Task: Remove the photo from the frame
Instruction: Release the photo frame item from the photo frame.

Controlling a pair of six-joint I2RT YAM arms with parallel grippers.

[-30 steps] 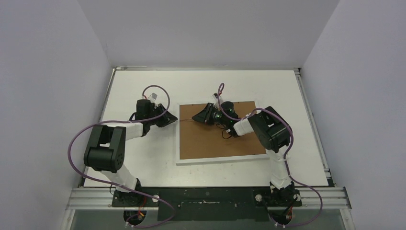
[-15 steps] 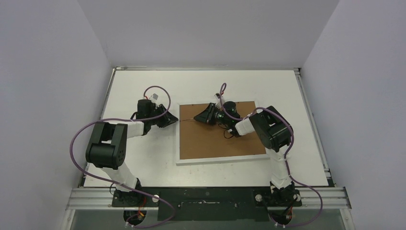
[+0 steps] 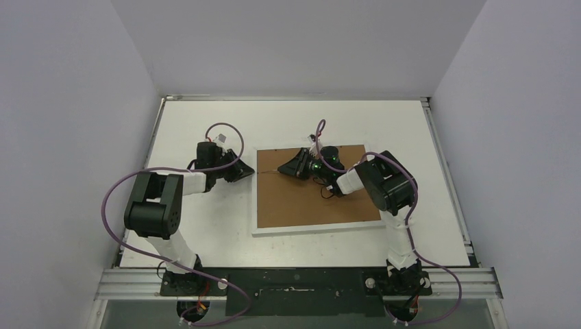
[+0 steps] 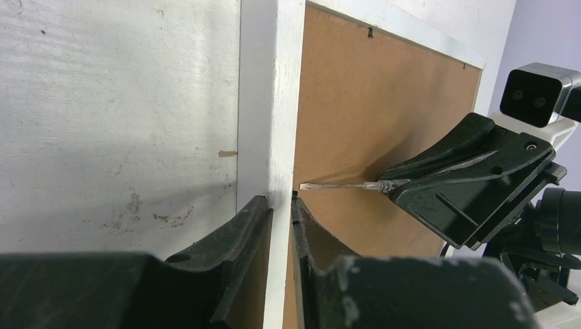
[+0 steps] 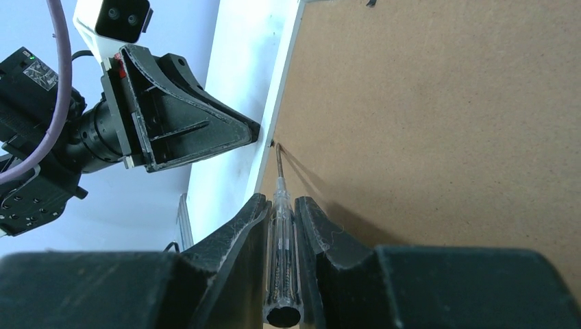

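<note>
The left arm [image 3: 152, 212] is raised from its base at the near edge of the table [image 3: 205, 123] to a bent elbow, and its forearm is stretched forward and to the right, low over the surface. The left gripper [image 4: 281, 202] is pointed right and is closed on the left rail of the frame [image 3: 308, 228]. One finger is set against the outer side of the white border and the other against the inner side, on the brown backing board [image 3: 308, 202].

The frame is laid flat and face down at the middle of the table, its brown back turned up. The photo is not shown in any view.

Just beside the left rail, a small metal tab [image 5: 273, 144] at the board's edge is touched by the tip of a clear-handled screwdriver [image 5: 281, 240]. The tool is held almost level over the board, its shaft directed left. Its handle is clamped between the fingers of the right gripper [image 5: 279, 202], which is pointed left, facing the left gripper.

The right arm [image 3: 387, 188] is lifted from its base to a high elbow over the frame's right part, and its forearm is folded back toward the left.
</note>
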